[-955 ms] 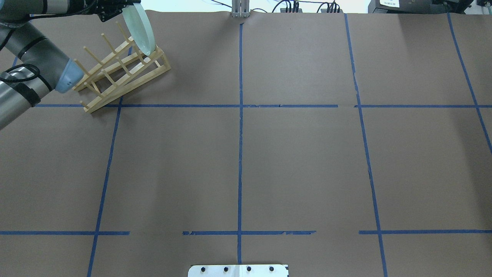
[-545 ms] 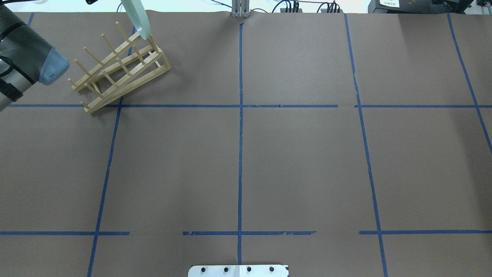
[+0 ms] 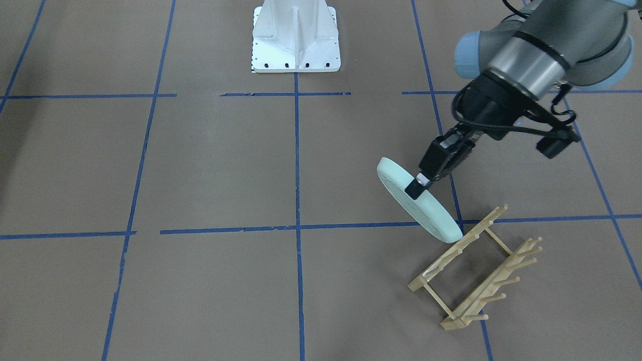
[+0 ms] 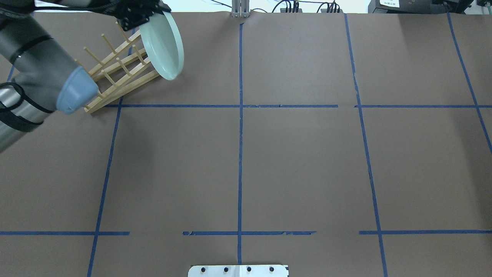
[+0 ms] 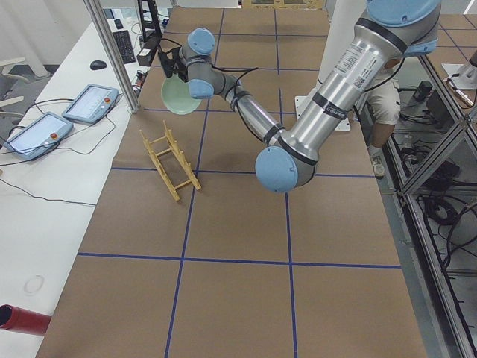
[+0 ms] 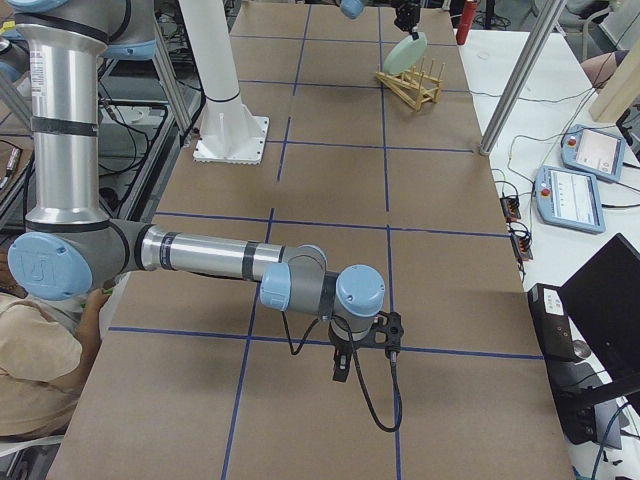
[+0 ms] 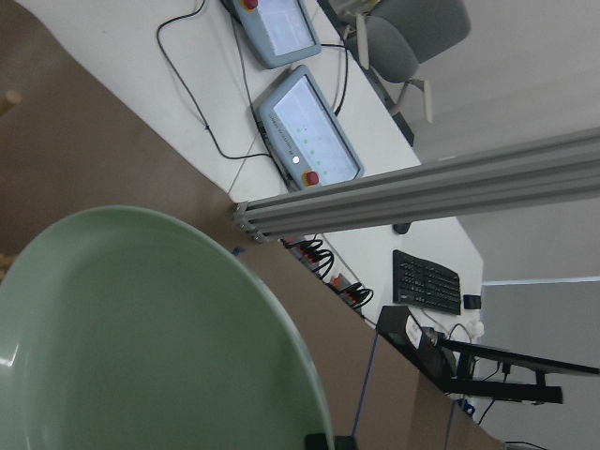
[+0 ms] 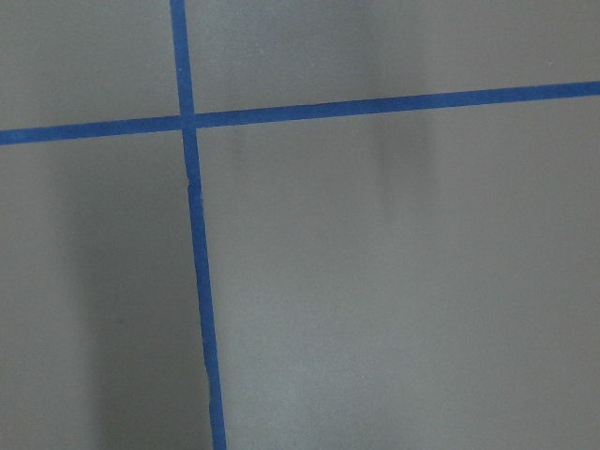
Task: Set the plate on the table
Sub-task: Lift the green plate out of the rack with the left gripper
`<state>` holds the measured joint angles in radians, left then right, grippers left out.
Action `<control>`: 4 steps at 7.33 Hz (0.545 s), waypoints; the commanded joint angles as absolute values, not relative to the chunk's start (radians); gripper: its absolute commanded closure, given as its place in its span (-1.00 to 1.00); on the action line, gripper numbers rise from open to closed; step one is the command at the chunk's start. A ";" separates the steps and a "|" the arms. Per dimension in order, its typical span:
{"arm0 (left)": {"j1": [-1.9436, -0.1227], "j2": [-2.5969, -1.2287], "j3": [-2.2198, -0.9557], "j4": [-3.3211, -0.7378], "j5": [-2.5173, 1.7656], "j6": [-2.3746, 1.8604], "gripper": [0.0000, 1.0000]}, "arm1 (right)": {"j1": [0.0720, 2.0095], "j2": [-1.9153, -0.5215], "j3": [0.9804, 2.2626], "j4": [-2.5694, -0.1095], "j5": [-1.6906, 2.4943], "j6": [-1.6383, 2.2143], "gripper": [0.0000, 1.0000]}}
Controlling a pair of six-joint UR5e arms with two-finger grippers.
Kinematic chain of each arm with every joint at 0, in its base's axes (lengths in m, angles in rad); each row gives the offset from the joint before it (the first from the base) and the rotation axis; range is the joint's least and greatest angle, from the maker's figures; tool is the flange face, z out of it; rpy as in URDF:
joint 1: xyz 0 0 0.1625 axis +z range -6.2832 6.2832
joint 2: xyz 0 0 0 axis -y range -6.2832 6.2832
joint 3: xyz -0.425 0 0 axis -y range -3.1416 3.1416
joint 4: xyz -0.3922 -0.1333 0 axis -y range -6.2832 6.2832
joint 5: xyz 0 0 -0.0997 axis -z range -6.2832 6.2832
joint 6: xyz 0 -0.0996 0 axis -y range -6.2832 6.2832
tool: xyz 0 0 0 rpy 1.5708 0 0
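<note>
The pale mint-green plate (image 3: 429, 210) hangs tilted in the air, just beside and above the end of the wooden peg rack (image 3: 476, 271). My left gripper (image 3: 416, 186) is shut on the plate's rim. In the overhead view the plate (image 4: 163, 46) covers the rack's (image 4: 115, 75) right end. It fills the lower left of the left wrist view (image 7: 141, 337). The brown table (image 4: 300, 161) with blue tape lines lies below. My right gripper (image 6: 340, 368) points down near the table, far from the plate; it is open.
The white robot base (image 3: 296, 40) stands at the table's middle edge. An aluminium post (image 5: 112, 56) and control tablets (image 5: 89, 103) stand past the table edge beyond the rack. A person (image 6: 40, 370) sits beside the right arm.
The plate has left the rack's far slot: it rose, then swung right and toward the robot, its face tilted up. The left arm's elbow moved with it.
</note>
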<state>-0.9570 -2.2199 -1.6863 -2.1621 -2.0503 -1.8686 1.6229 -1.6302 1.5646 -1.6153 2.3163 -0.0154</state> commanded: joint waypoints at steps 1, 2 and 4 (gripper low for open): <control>-0.783 -2.363 -1.686 -1.668 -1.976 -1.783 1.00 | 1.623 -1.631 1.565 -1.615 2.316 -0.015 -1.00; -0.644 -2.409 -1.643 -1.459 -1.842 -1.749 1.00 | 1.623 -1.631 1.565 -1.615 2.316 -0.015 -1.00; -0.592 -2.510 -1.437 -1.274 -1.822 -1.596 1.00 | 1.623 -1.631 1.565 -1.615 2.316 -0.015 -1.00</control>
